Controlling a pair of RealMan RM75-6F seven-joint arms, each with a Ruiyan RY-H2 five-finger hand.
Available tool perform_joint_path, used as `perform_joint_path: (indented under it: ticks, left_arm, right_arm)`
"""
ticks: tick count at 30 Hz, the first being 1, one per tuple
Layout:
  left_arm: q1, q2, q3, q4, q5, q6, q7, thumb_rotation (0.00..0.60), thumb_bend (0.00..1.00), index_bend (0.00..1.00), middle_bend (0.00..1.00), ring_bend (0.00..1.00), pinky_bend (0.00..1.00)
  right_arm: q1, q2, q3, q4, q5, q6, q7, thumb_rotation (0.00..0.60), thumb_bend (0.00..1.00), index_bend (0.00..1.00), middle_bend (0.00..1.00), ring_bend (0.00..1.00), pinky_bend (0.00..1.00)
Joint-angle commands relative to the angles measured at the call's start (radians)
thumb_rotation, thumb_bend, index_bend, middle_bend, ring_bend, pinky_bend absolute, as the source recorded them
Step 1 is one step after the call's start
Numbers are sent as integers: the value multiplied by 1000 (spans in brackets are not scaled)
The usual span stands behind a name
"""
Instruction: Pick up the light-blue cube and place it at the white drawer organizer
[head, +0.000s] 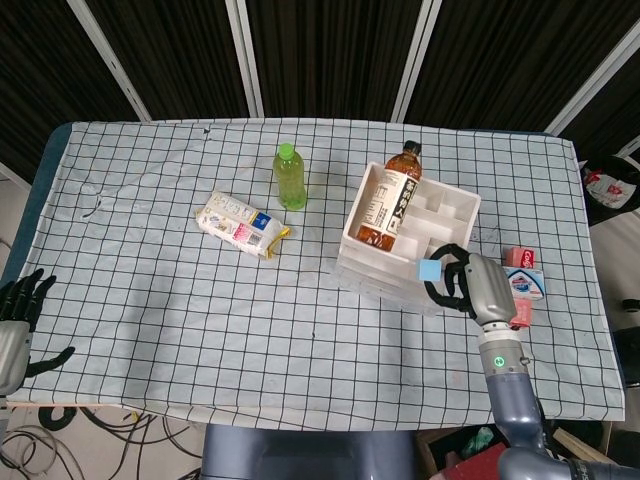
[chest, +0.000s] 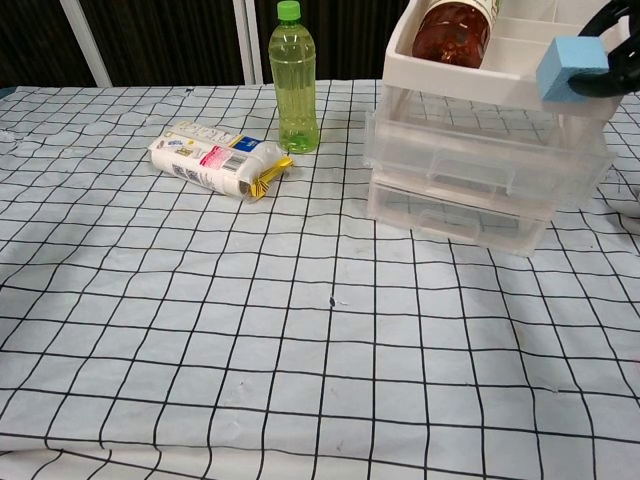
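Cube: small light-blue foam cube (head: 429, 270) pinched in right hand (head: 470, 287) fingers, over the near edge of white plastic drawer organizer (head: 447, 212)
Left hand (head: 17, 318): fingers spread, holding nothing, cut off at frame edge
Writing: red-and-white box (head: 521, 283), lettering partly readable as 'Colgate'

Light-blue cube (head: 429, 270) at white drawer organizer (head: 452, 210) rim

Tabletop (head: 150, 300): covered in matt, slightly creased checked cloth.
Light-blue cube (chest: 567, 68): matt, looks like foam.
White drawer organizer (head: 450, 215): smooth opaque plastic, sitting on clear plastic drawers (chest: 480, 175).
Green bottle (chest: 296, 85): glossy translucent plastic.
Snack packet (head: 240, 224): shiny printed wrapper.
Right hand (head: 470, 285): grey shell, black fingers.
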Motion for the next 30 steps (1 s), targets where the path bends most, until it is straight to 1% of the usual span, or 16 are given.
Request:
perform_joint_path:
  ticks: [1, 10, 14, 30]
  left_arm:
    - [0, 0, 0, 0, -1, -1, 0, 600, 21, 0, 0, 0, 0]
    - [-1, 0, -1, -1, -2, -1, -3, 600, 21, 0, 0, 0, 0]
    - [-1, 1, -1, -2, -4, -4, -5, 600, 21, 0, 0, 0, 0]
    - [-4, -1, -6, -2, -7, -4, -7, 600, 22, 0, 0, 0, 0]
  right_arm:
    - [-3, 4, -6, -6, -25, 5, 0, 600, 310, 420, 798, 867, 758]
    - [-12, -4, -14, -26, -52, 20, 16, 600, 308, 411, 798, 867, 758]
    - [-17, -3, -28, -45, -75, 23, 13, 600, 308, 411, 798, 867, 758]
    - [-19, -39, -52, -12, -70, 17, 10, 600, 304, 409, 798, 867, 758]
